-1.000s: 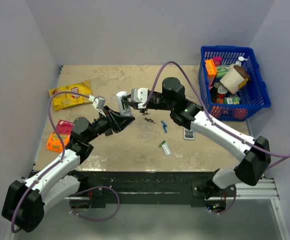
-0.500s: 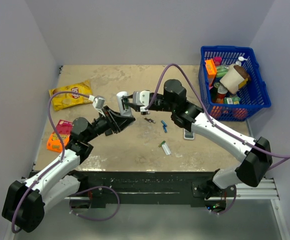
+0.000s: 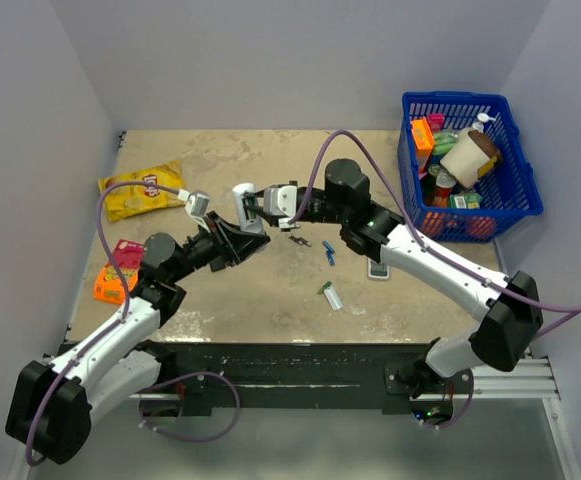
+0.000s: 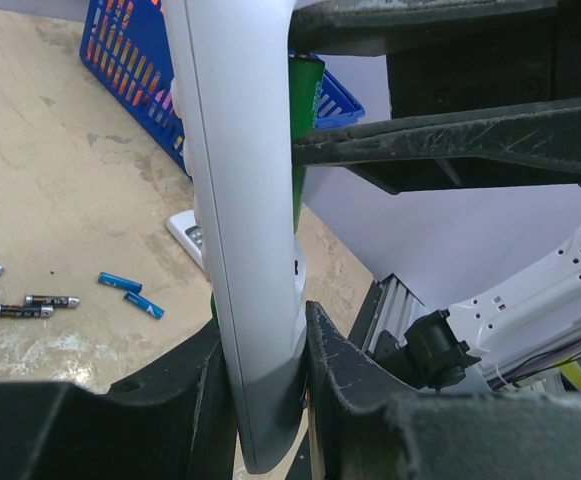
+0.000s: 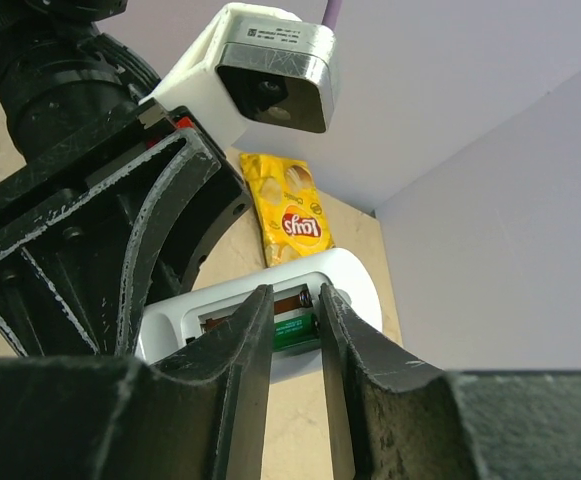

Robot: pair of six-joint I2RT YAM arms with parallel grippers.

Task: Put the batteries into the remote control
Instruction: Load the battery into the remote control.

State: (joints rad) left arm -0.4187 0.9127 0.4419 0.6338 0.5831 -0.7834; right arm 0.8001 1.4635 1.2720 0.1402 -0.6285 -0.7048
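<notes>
We find the left gripper [image 4: 265,385] clenched on one end of the white remote control [image 4: 238,200], held above the table [image 3: 220,295]; its far end is cut off by the frame edge in the left wrist view. The right gripper [image 5: 295,298] has its fingers straddling a green battery [image 5: 292,331] lying in the open compartment; we cannot tell whether they squeeze it. The remote hangs well apart from the blue basket [image 3: 457,97] and the walls; the yellow bag [image 5: 295,215] reads "Lay's".

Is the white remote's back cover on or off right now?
Off: in the right wrist view the remote control shows its battery bay exposed, a green battery visible there between the right fingers.
</notes>
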